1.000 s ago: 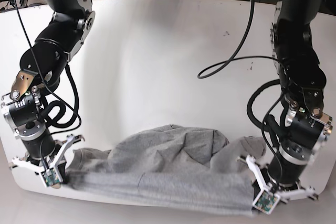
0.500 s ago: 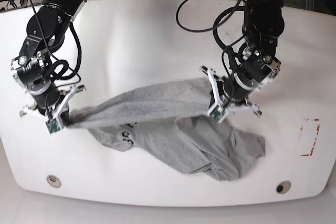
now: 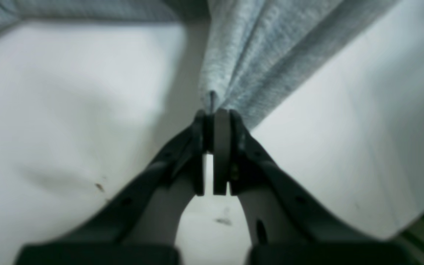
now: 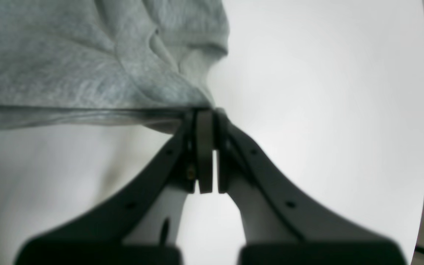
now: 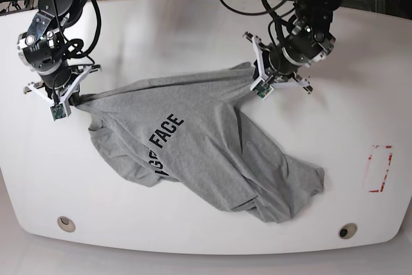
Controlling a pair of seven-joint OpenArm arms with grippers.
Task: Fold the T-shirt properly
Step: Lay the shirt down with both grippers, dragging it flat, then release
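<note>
Nearby: red-outlined marker (image 5: 378,168) | well apart from T-shirt (image 5: 212,152) | table (image 5: 193,37)

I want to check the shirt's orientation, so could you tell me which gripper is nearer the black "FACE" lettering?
Left, by a small margin. The left gripper pinches the T-shirt up and right of the lettering; the right gripper pinches it farther off, up and left.
</note>
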